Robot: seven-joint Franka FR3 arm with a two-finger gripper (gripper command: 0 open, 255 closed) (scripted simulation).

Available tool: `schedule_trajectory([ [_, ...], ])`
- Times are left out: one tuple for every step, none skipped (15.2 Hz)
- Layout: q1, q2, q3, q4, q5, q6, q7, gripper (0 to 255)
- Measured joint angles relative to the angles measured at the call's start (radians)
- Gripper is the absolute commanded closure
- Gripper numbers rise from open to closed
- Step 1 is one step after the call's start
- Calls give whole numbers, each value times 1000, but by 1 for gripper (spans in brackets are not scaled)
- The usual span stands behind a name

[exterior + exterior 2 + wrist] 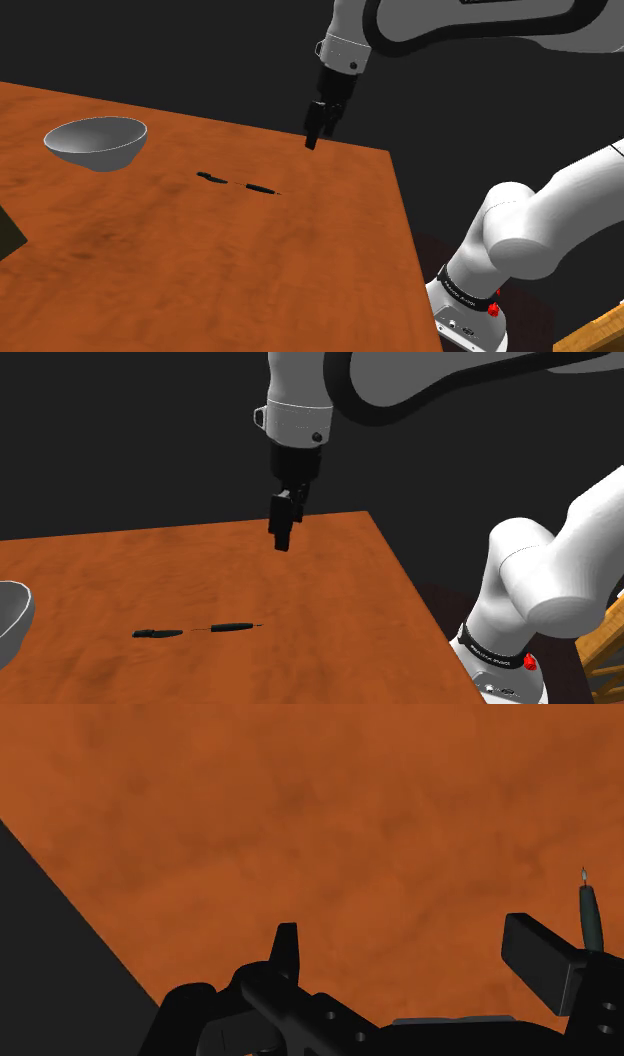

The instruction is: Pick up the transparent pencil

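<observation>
- Bowl (97, 143): we see a pale grey bowl in the shoulder view's upper left, upright on the table (150, 270). In the second exterior view its rim (12, 614) shows at the left edge.
- Table: an orange-brown, wood-grained top spans the left and middle of both exterior frames (320, 652). In the wrist view it forms the backdrop (300, 804).
- Pencil (260, 188): it lies flat on the table, a little left of the shoulder view's centre, to the right of the bowl and well apart from it. We read it as two short dark segments in one line, with only a faint thin stretch between them. In the second exterior view it sits in the lower left-middle (232, 626). In the wrist view its dark, pointed end (590, 919) stands just outside one finger, not between the two.
- Gripper (312, 140): the all-black claw hovers over the table's far part, in the upper middle of both exterior frames (283, 542), to the right of the pencil and apart from it. In the wrist view (415, 954) its fingers (287, 949) are spread and grasp nothing.
- Arm (540, 230): the white links and dark joints fill the right side of the shoulder view.
</observation>
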Motion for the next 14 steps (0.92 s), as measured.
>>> schedule_trajectory([
  [10, 25, 12, 13, 1, 16, -6, 0],
  [20, 45, 24, 21, 2, 34, -11, 0],
  [31, 64, 38, 38, 2, 39, -13, 0],
  [40, 80, 48, 49, 2, 50, -19, 0],
  [50, 104, 61, 66, 0, 62, -23, 0],
  [59, 127, 74, 85, -2, 69, -25, 0],
  [68, 160, 89, 117, -7, 77, -25, 0],
  [77, 181, 102, 127, -10, 92, -28, 0],
  [86, 204, 115, 135, -14, 110, -32, 0],
  [95, 230, 128, 155, -20, 120, -34, 0],
  [107, 244, 143, 163, -24, 131, -32, 0],
  [116, 267, 156, 182, -31, 140, -34, 0],
  [120, 286, 162, 203, -37, 139, -38, 0],
  [122, 299, 166, 210, -41, 146, -39, 0],
])
